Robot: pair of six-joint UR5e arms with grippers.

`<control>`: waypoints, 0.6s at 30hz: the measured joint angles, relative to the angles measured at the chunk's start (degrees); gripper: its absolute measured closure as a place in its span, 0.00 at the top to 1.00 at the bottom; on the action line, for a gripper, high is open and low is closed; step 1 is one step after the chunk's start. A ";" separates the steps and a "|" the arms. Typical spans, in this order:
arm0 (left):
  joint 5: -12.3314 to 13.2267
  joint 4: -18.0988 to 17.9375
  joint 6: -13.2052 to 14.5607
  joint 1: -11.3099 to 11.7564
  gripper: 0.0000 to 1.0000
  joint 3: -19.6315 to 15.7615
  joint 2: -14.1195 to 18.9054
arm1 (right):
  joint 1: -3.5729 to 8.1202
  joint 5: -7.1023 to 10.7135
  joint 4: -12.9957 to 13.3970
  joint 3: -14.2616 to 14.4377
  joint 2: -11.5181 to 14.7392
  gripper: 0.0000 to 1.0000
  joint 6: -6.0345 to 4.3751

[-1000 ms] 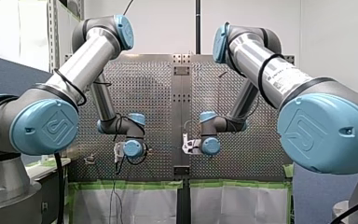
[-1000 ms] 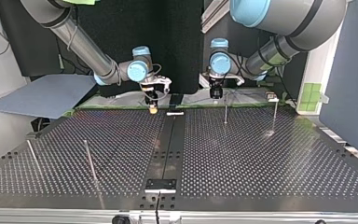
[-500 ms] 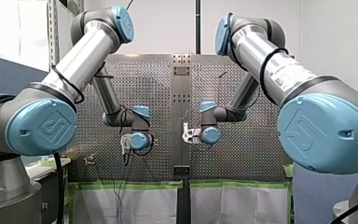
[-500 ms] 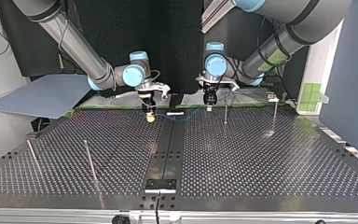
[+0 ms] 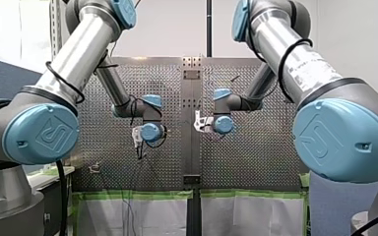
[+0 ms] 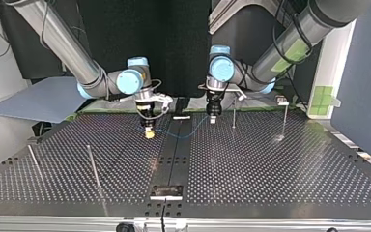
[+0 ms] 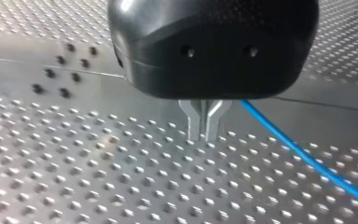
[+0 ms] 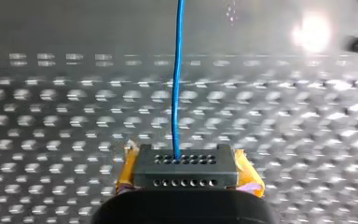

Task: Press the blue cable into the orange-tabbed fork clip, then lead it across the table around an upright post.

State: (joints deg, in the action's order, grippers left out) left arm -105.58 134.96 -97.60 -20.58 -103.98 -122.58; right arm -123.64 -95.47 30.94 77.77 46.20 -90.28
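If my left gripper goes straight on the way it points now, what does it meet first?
Most likely the perforated table: my left gripper points down at bare plate just ahead of its tips. The blue cable runs off beside them, not under them, as far as I can tell.

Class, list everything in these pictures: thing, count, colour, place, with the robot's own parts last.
blue cable: one, blue, sagging between the two grippers
posts: four, thin metal, upright; two at the top view's far right, two at its near left
pale bar: one, whitish, on the dark centre strip at the far edge
sheet: one, blue-grey, beside the table at the top view's left
table: one, dark, perforated
left gripper: one, black and metal, shut on the blue cable
right gripper: one, yellow-padded, shut on the blue cable
arms: two, silver with blue caps
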 joint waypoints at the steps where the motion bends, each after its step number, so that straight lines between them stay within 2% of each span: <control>1: -0.02 0.11 -0.01 -0.13 0.00 0.03 0.32 | 0.00 0.00 -0.03 -0.01 0.63 0.00 0.00; 7: -0.08 1.81 0.23 -1.21 0.00 1.11 1.44 | 0.02 0.06 -0.60 -0.15 3.19 0.00 0.00; 18: -0.87 5.77 -0.05 -2.90 0.00 3.71 5.20 | 0.03 -0.03 -2.01 -0.58 5.79 0.00 0.02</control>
State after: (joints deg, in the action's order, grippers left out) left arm -106.45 140.73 -97.64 -23.48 -100.28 -117.37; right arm -123.61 -95.49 28.93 77.19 52.00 -90.26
